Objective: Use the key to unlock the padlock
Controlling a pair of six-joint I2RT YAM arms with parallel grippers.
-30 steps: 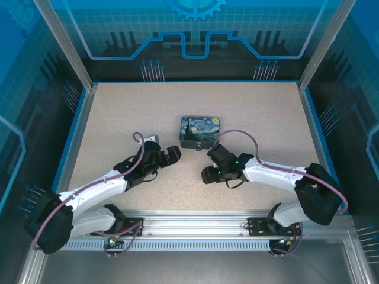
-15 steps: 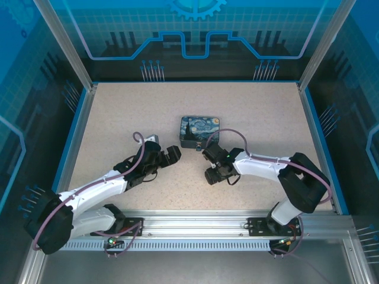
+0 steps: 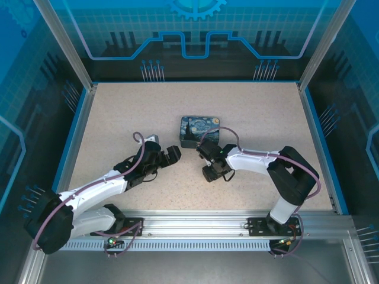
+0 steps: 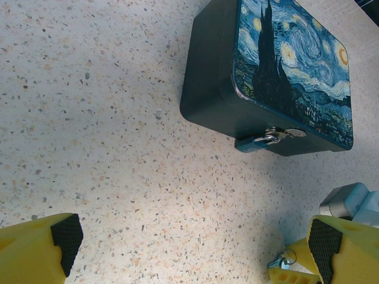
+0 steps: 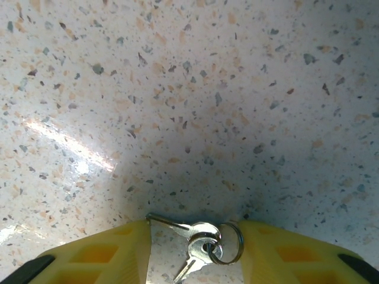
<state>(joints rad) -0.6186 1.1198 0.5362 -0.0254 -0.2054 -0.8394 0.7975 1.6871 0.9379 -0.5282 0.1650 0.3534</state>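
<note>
Picking up the key (image 5: 192, 260) looks like the step in hand. It lies flat on the desk (image 5: 177, 89) on a small ring (image 5: 228, 242) with what seems a second key. The right end effector (image 5: 195, 234) has its jaws partway in, one yellow finger at each side of the bunch. Whether they already pinch it I cannot tell.

To do it well, the grip should land on the key's head, not on the loose ring, so the blade sticks out stiff and can be aimed. Thin metal flat on a hard top tends to slide or pivot, so a low, square squeeze seems wise, with a check that the key comes up with the jaws.

The left end effector (image 4: 195, 239) is spread fully wide and holds nothing, near the tin (image 4: 213, 77). It could steady the tin when the key goes in.

The tin is shut, its painted lid facing up, so its contents are hidden. The padlock (image 4: 253, 142) hangs closed at the tin's front wall, its teal body resting by the desk.
</note>
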